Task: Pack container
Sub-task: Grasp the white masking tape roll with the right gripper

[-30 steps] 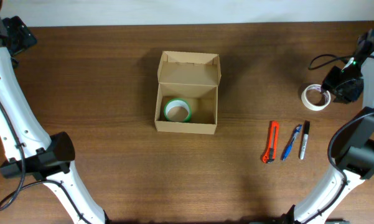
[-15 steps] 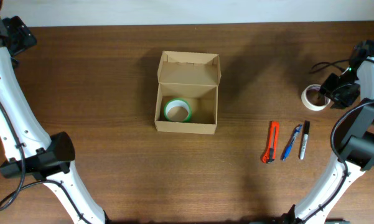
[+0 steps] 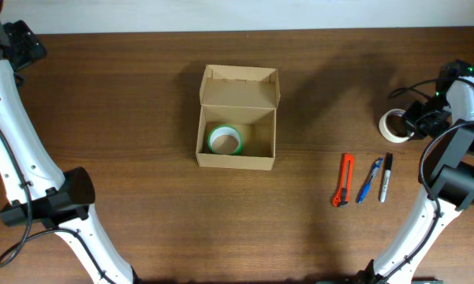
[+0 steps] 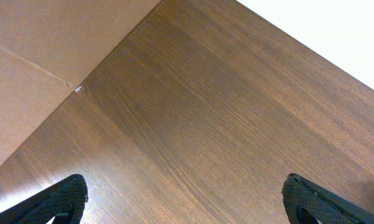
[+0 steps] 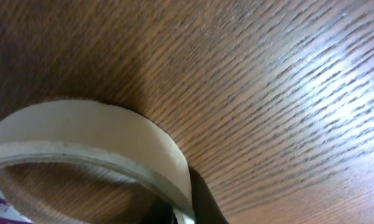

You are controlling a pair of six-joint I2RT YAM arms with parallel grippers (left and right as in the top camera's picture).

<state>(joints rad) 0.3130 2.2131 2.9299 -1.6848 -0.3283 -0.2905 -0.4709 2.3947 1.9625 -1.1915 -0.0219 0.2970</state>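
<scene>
The container (image 3: 237,158) is a tan cardboard box at the table's middle, its flap lid (image 3: 240,88) standing open at the back. A green tape roll (image 3: 225,140) lies inside it. A white tape roll (image 3: 392,124) lies on the table at the far right and takes up the lower left of the right wrist view (image 5: 93,137). My right gripper (image 3: 416,120) is at that roll, one dark finger (image 5: 205,199) against the outside of the roll's wall and the other inside, shut on the wall. My left gripper (image 4: 187,196) is open and empty over bare wood at the far left corner (image 3: 20,43).
An orange utility knife (image 3: 344,180), a blue pen (image 3: 370,180) and a black marker (image 3: 386,177) lie side by side at the front right. The left wrist view shows the table's corner edges, with a tan surface (image 4: 31,68) past one edge.
My right gripper has come down and moved slightly toward the front and left onto the white roll, which shifted a little left. The left arm and the box have not moved.
</scene>
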